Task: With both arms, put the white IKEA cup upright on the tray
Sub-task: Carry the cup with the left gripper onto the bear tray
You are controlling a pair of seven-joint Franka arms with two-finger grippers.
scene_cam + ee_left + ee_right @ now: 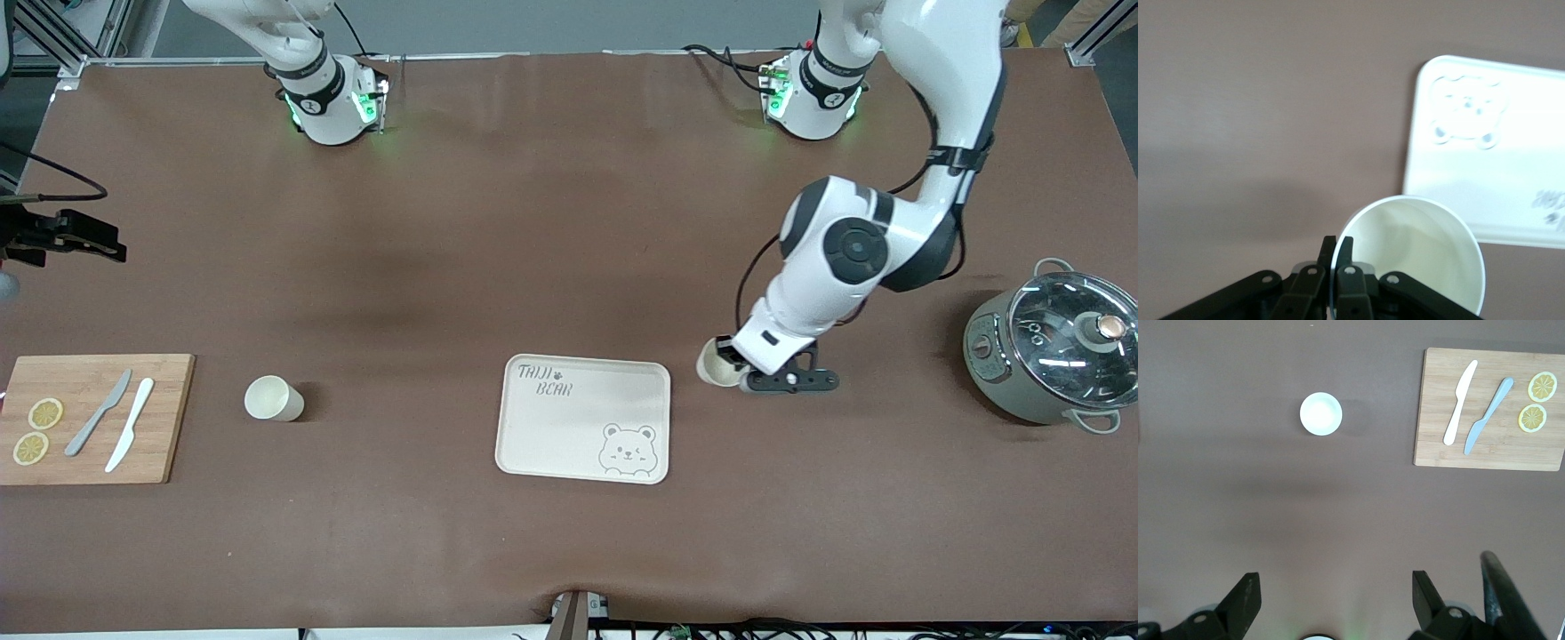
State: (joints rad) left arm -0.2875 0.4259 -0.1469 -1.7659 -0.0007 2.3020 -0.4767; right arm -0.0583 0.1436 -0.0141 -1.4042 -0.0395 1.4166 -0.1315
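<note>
**White cup clamped in the left tool beside the tray**

White round plastic cup (718, 364) is pinched at its rim by the left tool (742, 372), fingers (1345, 252) closed on either side of the wall, well above the brown bench (569, 267) just beside the cream rectangular tray with a bear drawing (582, 418), toward the left arm's end. A second white cup (274, 398) stands upright between the tray and the wooden cutting board (89, 418). The right tool (1331, 600) waits high, fingers apart.
</note>
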